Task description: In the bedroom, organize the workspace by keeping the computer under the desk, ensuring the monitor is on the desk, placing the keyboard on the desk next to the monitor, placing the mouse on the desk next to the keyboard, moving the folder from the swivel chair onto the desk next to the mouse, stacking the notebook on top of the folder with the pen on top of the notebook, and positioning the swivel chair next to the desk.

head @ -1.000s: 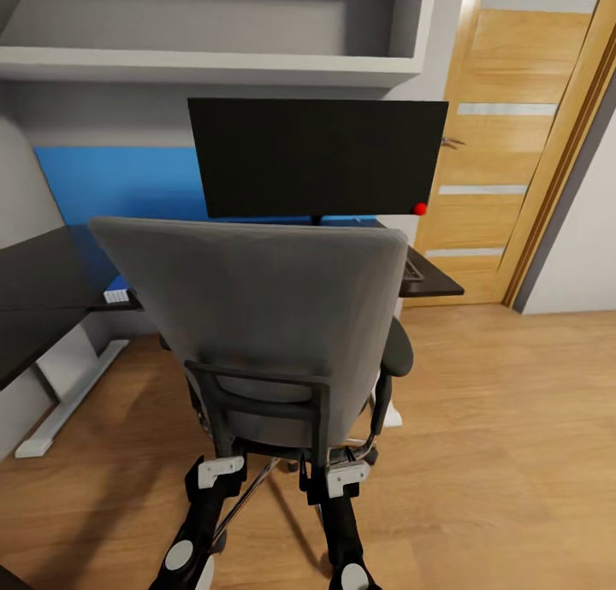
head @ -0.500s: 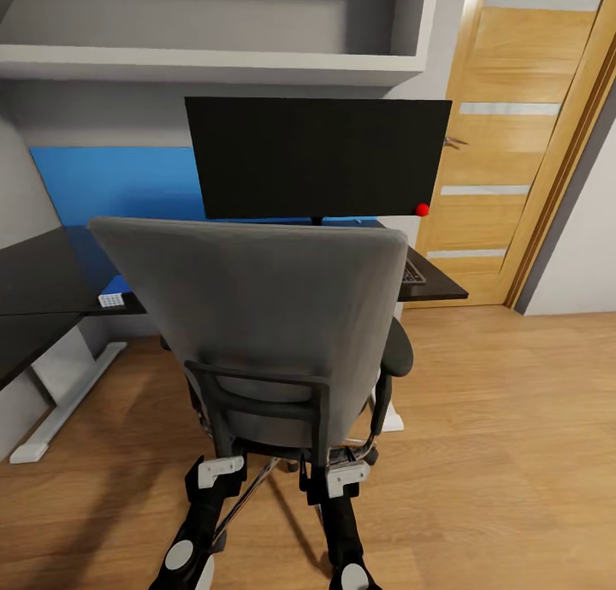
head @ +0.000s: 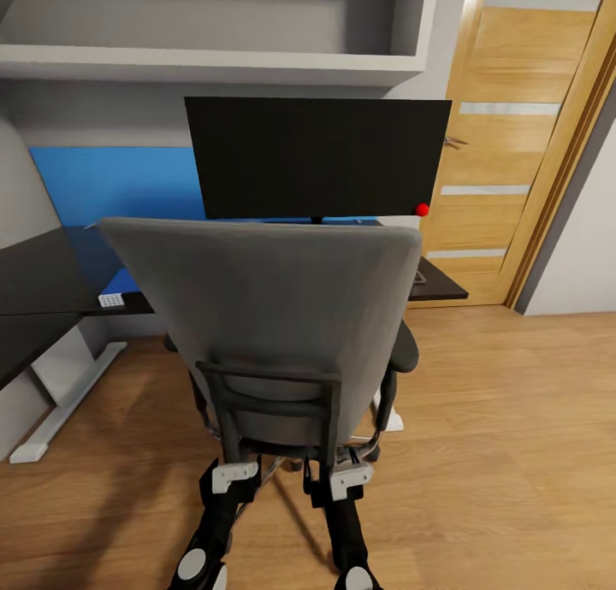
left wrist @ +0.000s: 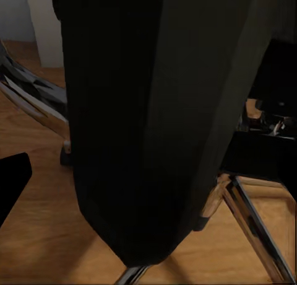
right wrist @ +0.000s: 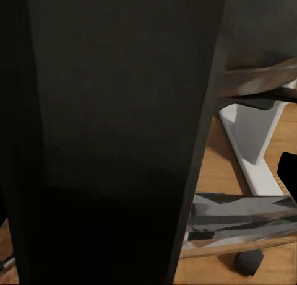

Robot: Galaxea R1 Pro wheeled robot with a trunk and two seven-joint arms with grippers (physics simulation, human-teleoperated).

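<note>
Behind the swivel chair (head: 274, 316) both hands sit; grip unclear, keyboard (head: 417, 275) mostly hidden

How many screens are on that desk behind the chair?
1. The monitor stands on the desk straight ahead, in front of the blue back panel, with its lower edge just above the swivel chair backrest. The chair hides much of the desktop, so something smaller could sit there unseen.

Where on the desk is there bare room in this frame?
The desk's left wing, between the wall and the small white keypad, is bare black top. The middle is hidden behind the chair and monitor; only a sliver shows at the right end.
</note>
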